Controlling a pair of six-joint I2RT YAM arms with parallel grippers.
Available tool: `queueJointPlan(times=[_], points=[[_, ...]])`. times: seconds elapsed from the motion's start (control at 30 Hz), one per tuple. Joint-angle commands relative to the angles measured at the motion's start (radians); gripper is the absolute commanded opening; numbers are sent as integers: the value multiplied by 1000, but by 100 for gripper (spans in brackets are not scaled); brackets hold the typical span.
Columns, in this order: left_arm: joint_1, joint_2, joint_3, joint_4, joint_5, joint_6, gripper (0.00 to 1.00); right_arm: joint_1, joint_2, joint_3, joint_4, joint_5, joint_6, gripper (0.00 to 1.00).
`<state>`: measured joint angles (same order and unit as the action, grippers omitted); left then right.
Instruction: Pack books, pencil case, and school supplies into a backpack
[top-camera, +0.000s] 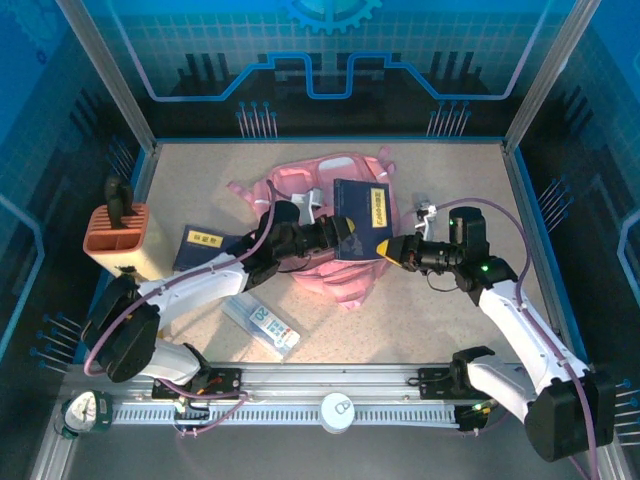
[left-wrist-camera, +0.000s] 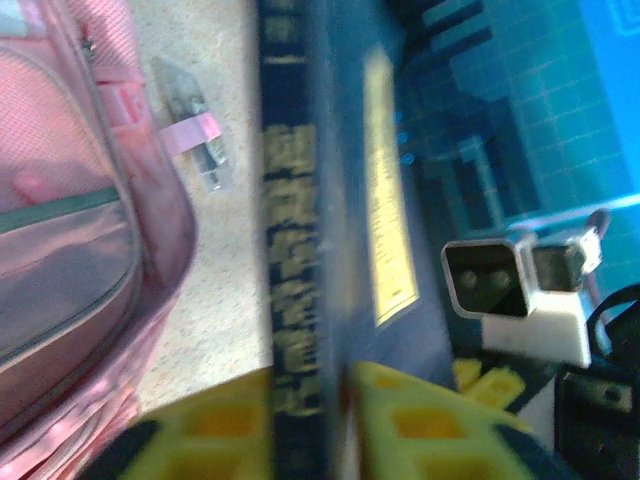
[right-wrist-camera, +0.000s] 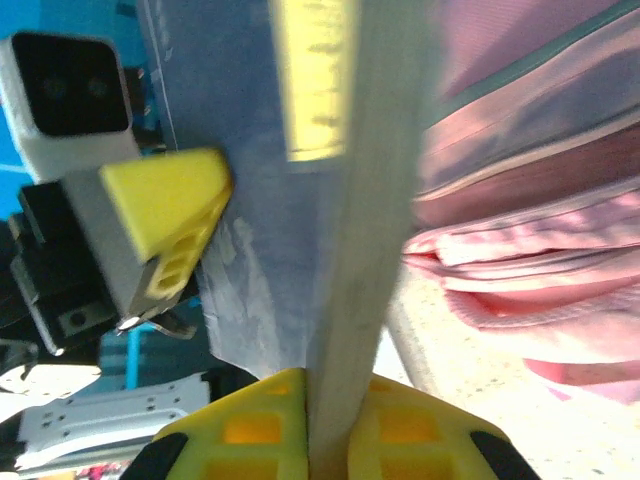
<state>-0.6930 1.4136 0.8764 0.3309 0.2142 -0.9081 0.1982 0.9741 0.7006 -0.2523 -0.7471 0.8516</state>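
Two things lying on the table (top-camera: 430, 330) at left, not yet packed: second navy book (top-camera: 203, 246) and pencil case (top-camera: 262, 326). In the middle, pink backpack (top-camera: 288, 184), and above it the held navy book (top-camera: 362, 212), roughly flat. Left gripper (left-wrist-camera: 310, 400) opening at its spine; right gripper (right-wrist-camera: 325, 420) pinching the same book from the other side. Probably a handover before packing. Next: release one grip only, lower the book into the backpack opening.

1 book (top-camera: 362, 215) over the backpack (top-camera: 292, 186), another book (top-camera: 203, 247) left of it, the pencil case (top-camera: 262, 326) in front.
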Motion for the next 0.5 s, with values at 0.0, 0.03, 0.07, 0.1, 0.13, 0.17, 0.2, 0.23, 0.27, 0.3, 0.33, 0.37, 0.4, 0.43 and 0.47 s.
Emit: queueJointPlan(times=[0.0,0.03,0.07,0.1,0.13,0.17,0.2,0.23,0.27,0.3,0.33,0.37,0.4,0.43,0.47], points=[[-5,-70,61,-158,-14,164,32,-44,-28,34,-124,62,-95,0],[-4,-80,74,-221,-35,218,35,-54,-39,38,-164,82,-114,0],[-4,-84,88,-279,-47,280,39,-64,-50,42,-206,100,-135,0],[-5,-83,108,-336,-62,341,41,-72,-62,43,-237,112,-151,0],[-3,-77,135,-408,-88,405,45,-83,-78,42,-271,123,-169,0],[-3,-63,160,-478,-121,473,48,-93,-97,41,-304,138,-186,0],[-3,-48,182,-529,-146,527,50,-100,-111,40,-336,152,-201,0],[-4,-28,205,-580,-168,591,53,-111,-128,39,-370,166,-218,0],[-4,-7,228,-625,-192,651,55,-120,-142,39,-403,177,-235,0],[-4,10,244,-653,-216,694,56,-131,-157,39,-435,189,-252,0],[-4,27,255,-671,-241,741,57,-141,-168,37,-463,203,-265,0],[-4,48,263,-682,-255,789,59,-151,-184,34,-495,222,-278,0],[-4,63,270,-690,-263,828,61,-161,-196,28,-513,233,-287,0],[-4,84,281,-700,-276,871,63,-169,-211,21,-532,246,-294,0],[-6,108,298,-716,-293,908,64,-180,-220,16,-549,260,-301,0]])
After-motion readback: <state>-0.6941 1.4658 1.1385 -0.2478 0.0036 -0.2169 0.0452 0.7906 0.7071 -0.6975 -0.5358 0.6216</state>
